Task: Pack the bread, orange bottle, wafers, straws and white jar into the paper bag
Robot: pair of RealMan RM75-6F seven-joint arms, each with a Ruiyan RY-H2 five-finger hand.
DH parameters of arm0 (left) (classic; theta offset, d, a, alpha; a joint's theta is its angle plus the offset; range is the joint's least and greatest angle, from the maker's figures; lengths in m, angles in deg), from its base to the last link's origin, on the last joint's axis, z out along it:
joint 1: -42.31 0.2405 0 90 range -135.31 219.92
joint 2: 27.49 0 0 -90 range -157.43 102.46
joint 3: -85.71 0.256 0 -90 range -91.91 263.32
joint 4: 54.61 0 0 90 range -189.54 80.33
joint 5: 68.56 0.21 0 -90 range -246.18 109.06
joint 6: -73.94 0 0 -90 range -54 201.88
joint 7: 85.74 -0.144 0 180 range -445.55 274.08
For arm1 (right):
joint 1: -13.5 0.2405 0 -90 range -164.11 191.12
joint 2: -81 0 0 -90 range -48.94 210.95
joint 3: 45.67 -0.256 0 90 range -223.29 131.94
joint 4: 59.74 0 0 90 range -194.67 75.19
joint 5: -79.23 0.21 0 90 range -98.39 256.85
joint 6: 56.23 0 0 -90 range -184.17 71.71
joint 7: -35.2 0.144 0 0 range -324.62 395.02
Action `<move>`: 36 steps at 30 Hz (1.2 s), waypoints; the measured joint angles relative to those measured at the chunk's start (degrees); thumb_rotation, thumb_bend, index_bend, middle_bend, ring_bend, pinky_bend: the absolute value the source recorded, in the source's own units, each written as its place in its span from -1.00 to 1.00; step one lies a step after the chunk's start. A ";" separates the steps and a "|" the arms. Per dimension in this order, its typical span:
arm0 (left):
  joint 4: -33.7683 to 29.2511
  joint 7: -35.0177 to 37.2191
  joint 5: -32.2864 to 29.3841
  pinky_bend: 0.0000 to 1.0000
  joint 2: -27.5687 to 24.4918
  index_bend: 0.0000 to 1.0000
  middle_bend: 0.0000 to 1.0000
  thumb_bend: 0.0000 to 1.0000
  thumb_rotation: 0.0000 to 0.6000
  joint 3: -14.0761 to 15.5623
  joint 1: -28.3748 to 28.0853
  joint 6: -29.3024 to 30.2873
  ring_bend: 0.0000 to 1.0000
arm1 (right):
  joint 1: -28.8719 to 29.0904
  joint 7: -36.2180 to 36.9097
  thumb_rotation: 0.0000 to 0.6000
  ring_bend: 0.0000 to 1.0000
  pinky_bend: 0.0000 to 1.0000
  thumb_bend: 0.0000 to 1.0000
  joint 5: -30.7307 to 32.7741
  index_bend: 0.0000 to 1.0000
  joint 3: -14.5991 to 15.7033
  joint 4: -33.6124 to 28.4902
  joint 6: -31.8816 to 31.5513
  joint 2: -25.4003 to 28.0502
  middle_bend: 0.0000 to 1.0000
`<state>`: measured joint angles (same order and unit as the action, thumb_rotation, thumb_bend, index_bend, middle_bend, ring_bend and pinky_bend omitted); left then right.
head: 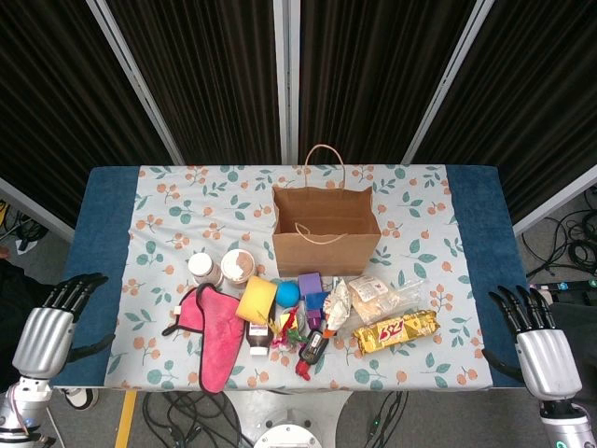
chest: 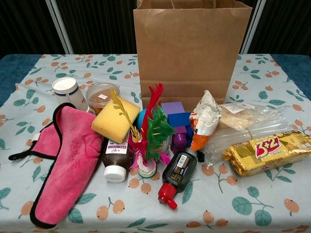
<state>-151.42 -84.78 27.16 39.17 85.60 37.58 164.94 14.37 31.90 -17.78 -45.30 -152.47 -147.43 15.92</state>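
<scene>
While both hands hang off the table's near corners, the task's things lie well apart from their fingers. The left hand (head: 45, 329) and right hand (head: 541, 343) point forward, fingers spread wide, holding nothing. The paper bag (head: 326, 230) stands upright mid-table; the bread (head: 384, 295) and wafers (head: 395, 330) lie toward the front right, the white jar (head: 202, 269) behind the pink cloth.

You have the paper bag (head: 326, 231) standing behind the clutter; jar (head: 204, 269) left, wafers (head: 395, 330) right, cloth (head: 216, 336) front-left.
</scene>
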 measured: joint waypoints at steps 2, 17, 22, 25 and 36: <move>0.17 0.26 -0.02 -0.56 0.03 -0.55 -0.42 -0.81 1.00 0.09 0.09 0.04 -0.62 | 0.03 -0.35 1.00 -1.00 -1.00 -0.89 0.00 -0.75 0.05 -0.23 0.15 0.04 -0.80; 0.98 1.64 0.12 -0.57 0.03 -0.55 -0.42 -0.81 1.00 0.10 -0.53 -0.71 -0.62 | 3.32 -2.60 1.00 -0.98 -1.00 -0.89 2.16 -0.70 -1.46 -6.35 5.49 0.81 -0.64; 1.33 2.25 1.28 -0.57 -0.08 -0.55 -0.42 -0.81 1.00 0.34 -0.45 -0.02 -0.62 | 5.62 -7.21 1.00 -0.91 -0.96 -0.86 4.29 -0.61 -2.59 -6.88 9.34 -2.77 -0.58; 1.51 2.34 2.10 -0.57 -0.14 -0.55 -0.42 -0.81 1.00 0.62 -0.48 0.16 -0.62 | 7.15 -10.48 1.00 -0.91 -0.95 -0.86 5.98 -0.58 -3.04 -6.19 12.23 -5.90 -0.57; 5.83 2.88 4.68 -0.57 0.43 -0.55 -0.42 -0.81 1.00 0.63 -0.76 2.28 -0.62 | 11.88 -17.20 1.00 -0.91 -0.95 -0.86 10.46 -0.51 -5.63 2.14 16.56 -19.27 -0.55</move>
<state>-145.60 -81.90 31.84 39.60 86.23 36.83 167.22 26.25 14.70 -7.32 -50.92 -150.33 -130.87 -3.35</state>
